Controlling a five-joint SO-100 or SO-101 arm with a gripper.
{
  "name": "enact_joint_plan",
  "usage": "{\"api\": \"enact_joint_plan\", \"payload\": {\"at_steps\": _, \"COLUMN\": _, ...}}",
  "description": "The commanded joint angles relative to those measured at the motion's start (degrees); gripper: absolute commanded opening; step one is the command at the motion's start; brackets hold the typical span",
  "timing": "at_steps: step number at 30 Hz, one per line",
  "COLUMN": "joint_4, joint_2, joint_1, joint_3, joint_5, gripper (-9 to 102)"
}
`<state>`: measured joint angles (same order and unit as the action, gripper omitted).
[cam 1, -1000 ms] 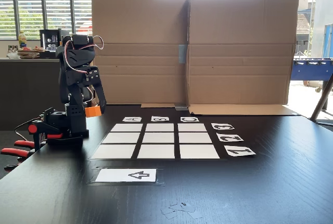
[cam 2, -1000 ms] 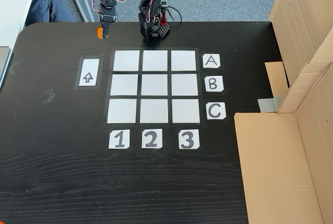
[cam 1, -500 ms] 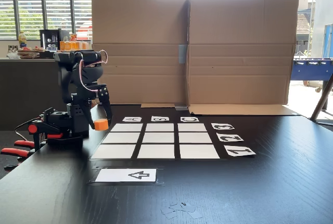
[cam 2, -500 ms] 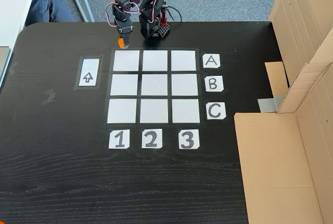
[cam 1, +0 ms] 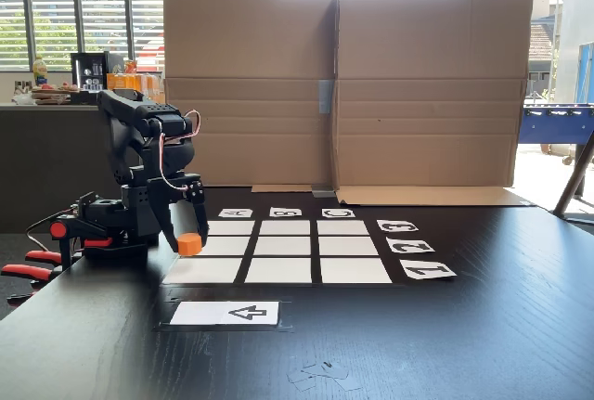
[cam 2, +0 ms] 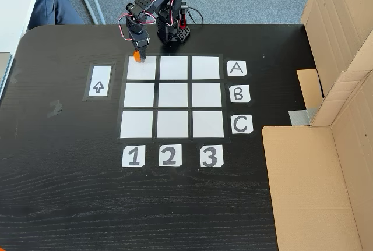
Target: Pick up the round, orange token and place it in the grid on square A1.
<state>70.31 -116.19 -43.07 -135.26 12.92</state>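
Note:
The orange token point(cam 1: 189, 244) point(cam 2: 137, 57) is held between the fingers of my black gripper point(cam 1: 188, 238) point(cam 2: 139, 53), which points down and is shut on it. The token hangs low at the arm-side edge of the grid point(cam 1: 278, 248) point(cam 2: 172, 96). Square A1 point(cam 1: 202, 271) point(cam 2: 141, 69) is the corner cell in line with the "A" card point(cam 2: 236, 68) and the "1" card point(cam 2: 133, 156). In a fixed view from above, the token sits right at that cell's edge nearest the arm base. Whether it touches the surface is unclear.
A white arrow card point(cam 1: 225, 313) point(cam 2: 99, 81) lies beside the grid. Tall cardboard walls point(cam 1: 343, 84) point(cam 2: 344, 59) close off one side of the black table. Red clamps point(cam 1: 37, 265) hold the arm base. A person's leg point(cam 2: 52, 0) is beyond the table's corner.
The arm has swung from beside the arrow card's side of the table towards the grid and lowered, carrying the token down to the edge of square A1.

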Motion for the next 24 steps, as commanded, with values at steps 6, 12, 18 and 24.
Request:
{"api": "enact_joint_plan", "payload": {"at_steps": 6, "joint_4": -6.8, "joint_2": 1.8, "joint_1": 0.7, "joint_3": -2.5, "joint_5": -0.5, "gripper": 13}}
{"api": "enact_joint_plan", "payload": {"at_steps": 12, "joint_4": -9.3, "joint_2": 3.5, "joint_1": 1.2, "joint_3": -3.3, "joint_5": -0.5, "gripper": 13}}
{"api": "enact_joint_plan", "payload": {"at_steps": 18, "joint_4": -10.0, "joint_2": 4.0, "joint_1": 2.7, "joint_3": -4.0, "joint_5": -0.5, "gripper": 13}}
{"api": "enact_joint_plan", "payload": {"at_steps": 24, "joint_4": -10.1, "joint_2": 4.0, "joint_1": 3.6, "joint_3": -4.3, "joint_5": -0.5, "gripper": 13}}
